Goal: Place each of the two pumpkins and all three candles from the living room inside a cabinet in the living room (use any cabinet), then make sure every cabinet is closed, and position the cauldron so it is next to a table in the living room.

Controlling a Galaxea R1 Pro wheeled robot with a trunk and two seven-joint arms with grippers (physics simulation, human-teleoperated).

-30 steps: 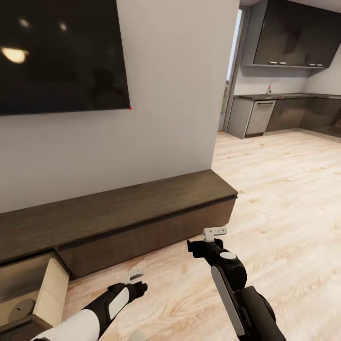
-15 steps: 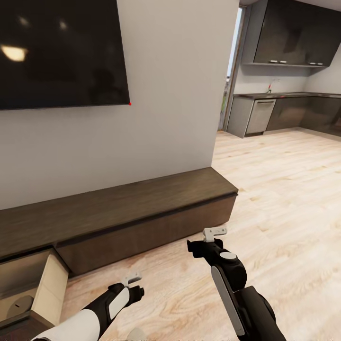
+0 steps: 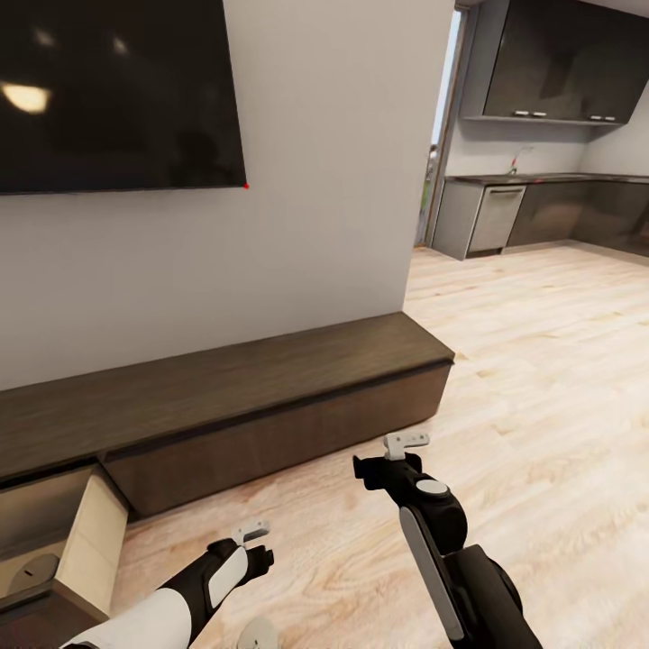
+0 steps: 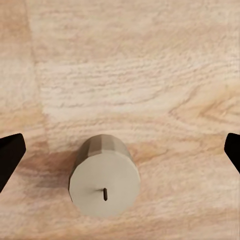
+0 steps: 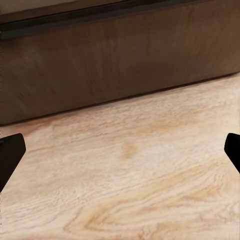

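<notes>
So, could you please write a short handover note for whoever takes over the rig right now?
Left tool: open, empty, above a candle standing upright on the wood floor.
Right tool: open, empty, facing the closed front of the cabinet.
One cabinet drawer is pulled open with a second candle inside.
Done: that candle stowed.
Left: grasp the floor candle, stow it, find the rest, close the drawer.

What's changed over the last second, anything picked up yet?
Nothing picked up. The view has shifted, so the camera moved: the cabinet and its open drawer sit slightly higher, and a candle on the floor has come into sight below the left gripper. That gripper hangs open over it; the right gripper is open too, holding nothing.
</notes>
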